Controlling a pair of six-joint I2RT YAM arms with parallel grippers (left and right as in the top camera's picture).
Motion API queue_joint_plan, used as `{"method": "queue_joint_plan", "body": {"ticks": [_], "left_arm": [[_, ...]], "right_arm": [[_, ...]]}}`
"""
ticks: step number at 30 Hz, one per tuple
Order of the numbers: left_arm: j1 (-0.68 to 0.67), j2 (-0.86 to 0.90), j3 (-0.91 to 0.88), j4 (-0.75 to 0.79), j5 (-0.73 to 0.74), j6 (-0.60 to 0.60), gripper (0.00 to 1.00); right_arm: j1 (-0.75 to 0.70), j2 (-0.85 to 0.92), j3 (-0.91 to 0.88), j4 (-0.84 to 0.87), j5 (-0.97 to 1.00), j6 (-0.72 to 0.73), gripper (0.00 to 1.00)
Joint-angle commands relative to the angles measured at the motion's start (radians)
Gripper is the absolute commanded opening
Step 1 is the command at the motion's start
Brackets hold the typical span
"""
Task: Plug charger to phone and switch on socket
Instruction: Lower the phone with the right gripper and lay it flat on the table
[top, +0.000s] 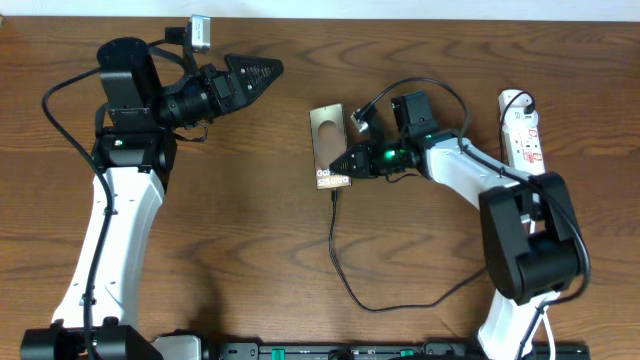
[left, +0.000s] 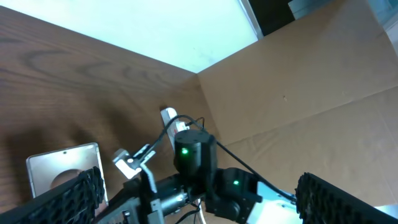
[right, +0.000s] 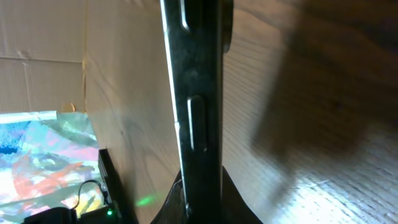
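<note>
The brown-bronze phone (top: 327, 135) is held just above the table at centre, its lettered end toward the front. My right gripper (top: 342, 167) is shut on the phone's right edge near that end. In the right wrist view the phone's dark edge (right: 196, 93) with its side buttons runs up from between my fingers (right: 186, 202). The charger's black cable (top: 345, 280) loops over the table, and its tip (top: 334, 194) meets the phone's front end; I cannot tell whether it is seated. The white socket strip (top: 523, 130) lies at the far right. My left gripper (top: 266, 70) hangs open and empty at the back left, apart from the phone (left: 59, 167).
The left wrist view shows the left gripper's two wide-apart fingers (left: 71, 194), the right arm's wrist with green lights (left: 193, 155) and the socket strip (left: 169, 116) beyond. A cardboard wall (left: 298, 87) stands at the table's right end. The socket's white cord (top: 545, 320) runs by the right arm's base.
</note>
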Motion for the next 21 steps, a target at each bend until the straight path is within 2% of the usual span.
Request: {"method": "queue_joint_plan", "body": {"ticks": [1,17,21], "left_arm": [[0.003,-0.016,0.009,0.002,0.003,0.014,0.99],[0.003,-0.016,0.009,0.002,0.003,0.014,1.00],[0.003,-0.016,0.009,0.002,0.003,0.014,1.00]], "right_arm": [[-0.004,0.027,0.014,0.011,-0.039,-0.026,0.01],[0.055,0.042,0.014,-0.021,0.100,-0.018,0.01],[0.071,0.043,0.014,-0.021,0.148,0.021,0.01]]}}
